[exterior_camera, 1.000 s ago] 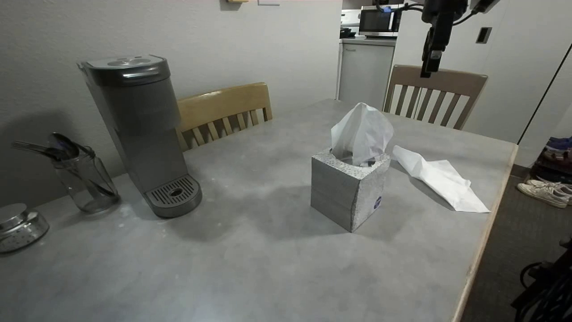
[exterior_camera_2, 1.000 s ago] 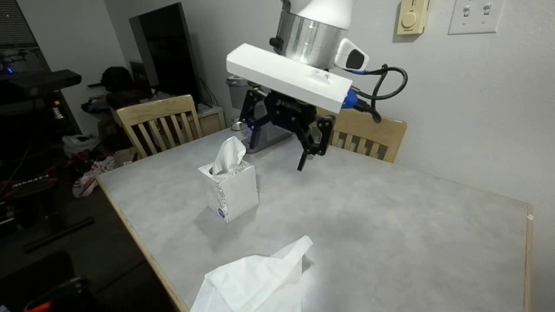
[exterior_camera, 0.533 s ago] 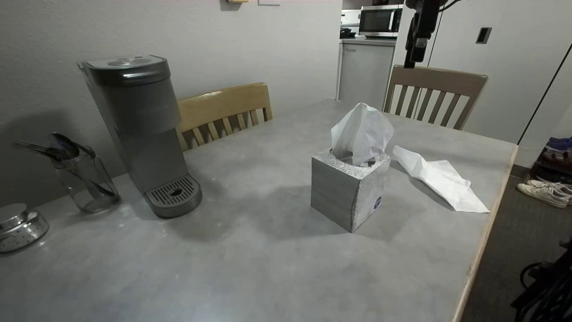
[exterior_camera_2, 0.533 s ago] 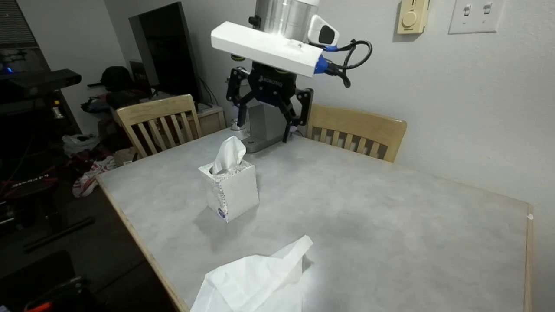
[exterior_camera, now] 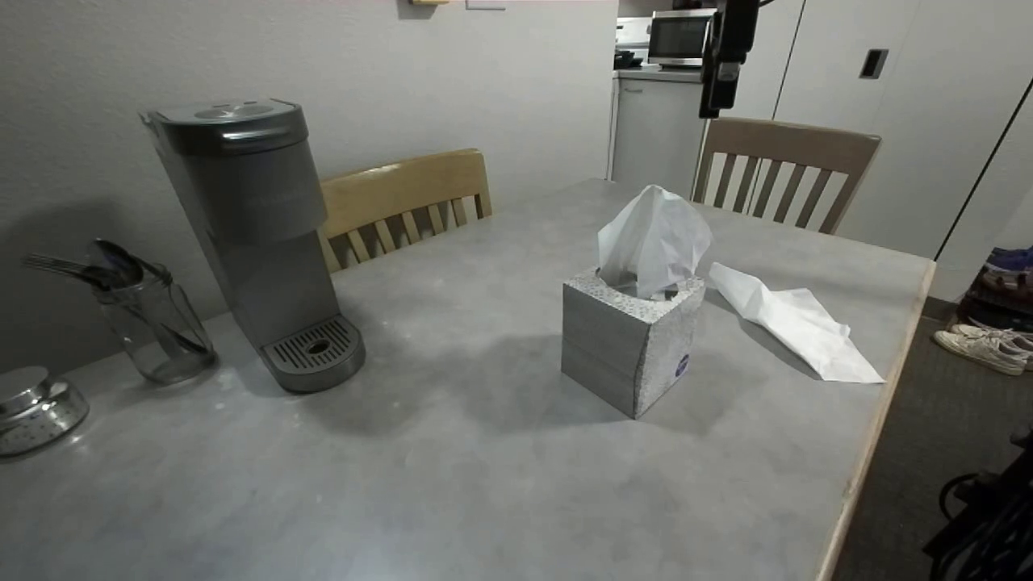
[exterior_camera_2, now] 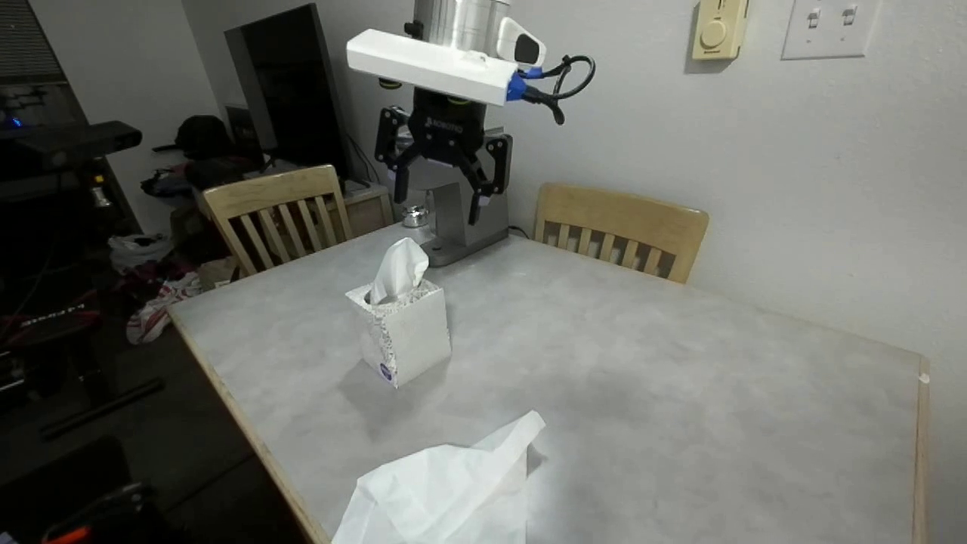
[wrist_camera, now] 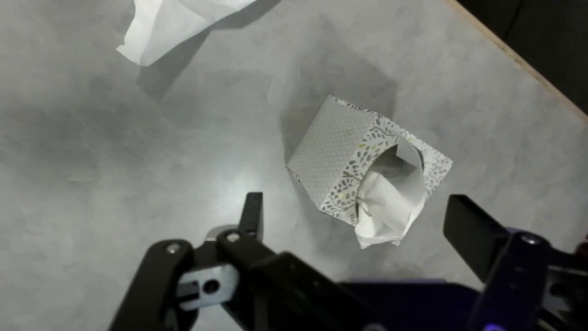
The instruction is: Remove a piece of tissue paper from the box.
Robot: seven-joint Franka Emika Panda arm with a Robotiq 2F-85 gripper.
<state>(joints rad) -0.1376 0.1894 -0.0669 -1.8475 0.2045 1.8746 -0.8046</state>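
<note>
A patterned tissue box (exterior_camera: 605, 347) stands upright on the table, also in an exterior view (exterior_camera_2: 419, 340) and in the wrist view (wrist_camera: 333, 147). A white tissue (exterior_camera: 654, 238) sticks up out of its round opening; it also shows in the wrist view (wrist_camera: 383, 207). My gripper (exterior_camera_2: 437, 208) is open and empty, pointing down, high above the table and apart from the tissue. In the wrist view my gripper (wrist_camera: 356, 202) has its fingers wide apart, with the tissue appearing between them. A loose tissue (exterior_camera: 795, 323) lies on the table beside the box.
A grey coffee maker (exterior_camera: 258, 242) stands by the wall, with a glass jar of cutlery (exterior_camera: 165, 323) and a small metal-lidded jar (exterior_camera: 40, 411) near it. Wooden chairs (exterior_camera_2: 276, 211) stand around the table (exterior_camera_2: 680, 393). The table's wooden edge (wrist_camera: 519, 59) shows in the wrist view.
My open gripper has moved leftward and somewhat upward in both exterior views, looking smaller and farther off in one of them. The box and both tissues have not moved.
</note>
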